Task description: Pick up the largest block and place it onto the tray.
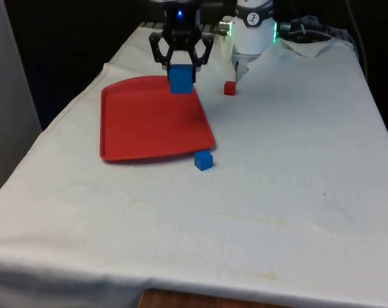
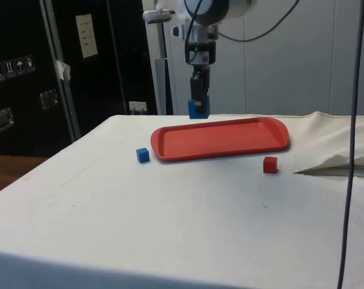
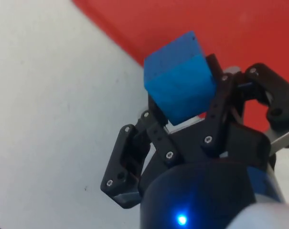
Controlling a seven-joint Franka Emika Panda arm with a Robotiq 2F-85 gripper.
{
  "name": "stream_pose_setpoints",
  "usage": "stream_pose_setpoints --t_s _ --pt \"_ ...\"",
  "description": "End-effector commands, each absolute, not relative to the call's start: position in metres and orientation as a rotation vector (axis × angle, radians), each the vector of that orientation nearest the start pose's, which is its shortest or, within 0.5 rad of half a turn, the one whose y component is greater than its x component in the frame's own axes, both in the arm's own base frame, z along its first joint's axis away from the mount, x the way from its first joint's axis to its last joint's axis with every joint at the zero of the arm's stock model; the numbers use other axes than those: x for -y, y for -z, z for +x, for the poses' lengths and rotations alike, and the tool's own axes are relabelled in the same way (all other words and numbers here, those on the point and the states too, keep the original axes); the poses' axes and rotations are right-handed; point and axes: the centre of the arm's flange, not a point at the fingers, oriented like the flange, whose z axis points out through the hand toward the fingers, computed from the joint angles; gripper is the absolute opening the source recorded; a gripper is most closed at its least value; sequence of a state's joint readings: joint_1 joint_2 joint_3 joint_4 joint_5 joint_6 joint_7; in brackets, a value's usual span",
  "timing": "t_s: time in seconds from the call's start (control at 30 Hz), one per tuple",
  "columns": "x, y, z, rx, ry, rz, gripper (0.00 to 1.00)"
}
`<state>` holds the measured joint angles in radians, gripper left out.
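Blue, the large block (image 1: pixel 180 79) hangs pinched between the fingers of the gripper (image 1: pixel 181 72), above the right edge of the red tray (image 1: pixel 142 128), upper centre of the front view.

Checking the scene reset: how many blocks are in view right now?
3. A large blue block is held in the gripper above the red tray. A small blue block and a small red block sit on the cloth beside the tray.
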<state>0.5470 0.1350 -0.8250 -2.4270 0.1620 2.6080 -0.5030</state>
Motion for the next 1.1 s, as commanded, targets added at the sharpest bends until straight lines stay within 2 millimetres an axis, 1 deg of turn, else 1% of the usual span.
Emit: stream_pose_setpoints --t_s 0.0,0.27,0.33,0.43,0.53,0.73,0.77,0.83,1.03,1.07 --pt "0.146 -0.278 0.478 0.153 0.142 -3.173 0.00" --pt "0.161 -0.269 0.482 0.099 0.120 -3.197 0.00" --pt "0.165 -0.269 0.483 0.090 0.128 -3.187 0.00" --pt "0.171 -0.262 0.485 0.067 0.120 -3.192 0.00" --pt "0.173 -0.258 0.486 0.058 0.108 -3.206 0.00" --pt "0.177 -0.245 0.492 0.027 0.149 -3.208 0.00" --pt "0.178 -0.244 0.490 0.026 0.122 -3.214 0.00" --pt "0.179 -0.242 0.493 0.021 0.157 -3.210 0.00" --pt "0.186 -0.227 0.497 -0.010 0.165 -3.220 0.00" --pt "0.187 -0.229 0.496 -0.012 0.142 -3.230 0.00"
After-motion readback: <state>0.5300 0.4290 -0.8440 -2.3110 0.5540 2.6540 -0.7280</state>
